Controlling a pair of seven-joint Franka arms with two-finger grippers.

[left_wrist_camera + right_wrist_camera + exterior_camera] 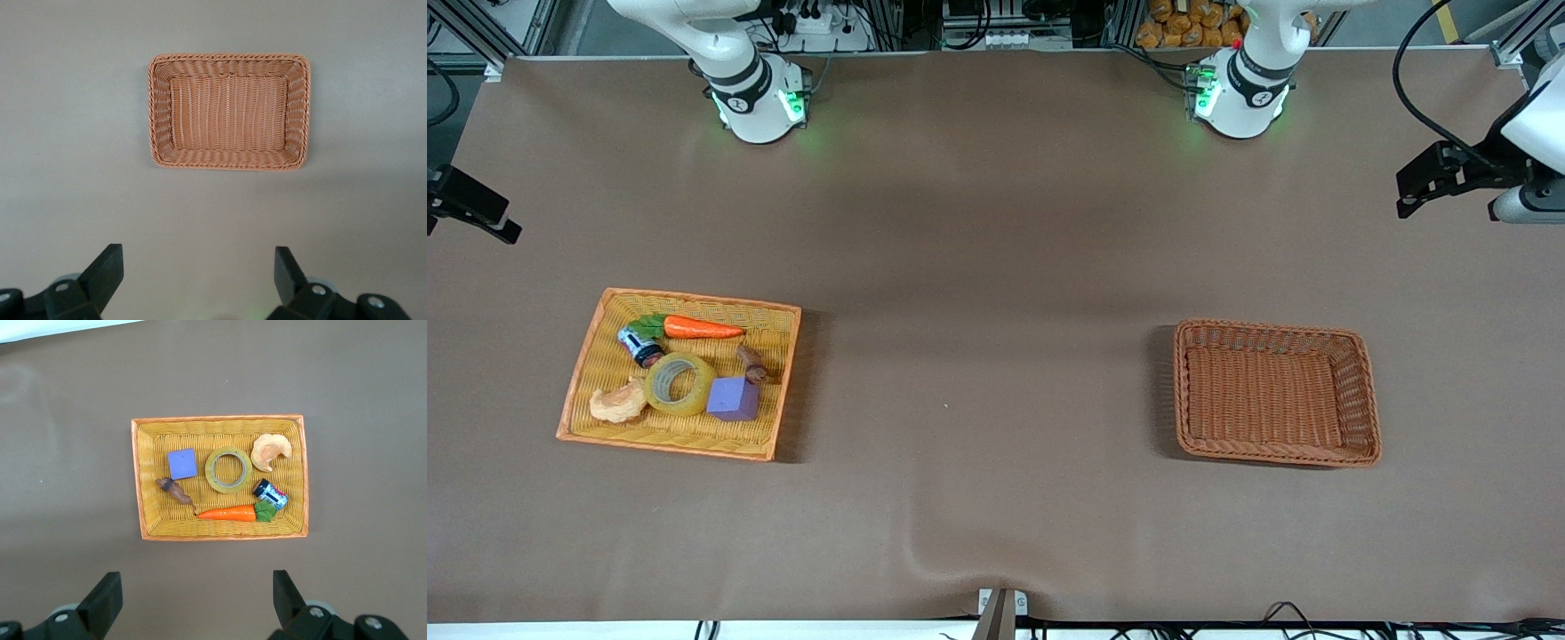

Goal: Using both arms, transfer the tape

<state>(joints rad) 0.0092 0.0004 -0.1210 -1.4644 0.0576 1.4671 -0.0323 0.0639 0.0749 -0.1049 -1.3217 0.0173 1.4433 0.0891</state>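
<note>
Brown paper-like covering spans the whole table, slightly rippled at the edge closest to the front camera. Working outward from that edge: the yellow tray sits toward the right arm's end, the brown wicker basket toward the left arm's end, well apart from each other, the basket holding nothing. In the tray, the tape lies flat, hole up, wedged between the pale orange lumpy toy and the purple cube, touching or nearly touching both. A small dark bottle lies just farther from the camera than the tape, a brown stick-like piece beside the cube, then the toy carrot farthest of the lot. Right gripper hangs high over the tray's side of the table, fingers spread wide, nothing held; tape seen clearly below it. Left gripper waits high over the basket's side, jaws likewise wide apart and empty. Judgement: pick not yet begun. For a clean grasp, the right gripper should descend centred over the ring, one finger into the core and one outside the wall on the side clear of the neighbours. A straight lift, then a handover mid-table, with the ring presented so the left gripper has free rim to take.
</note>
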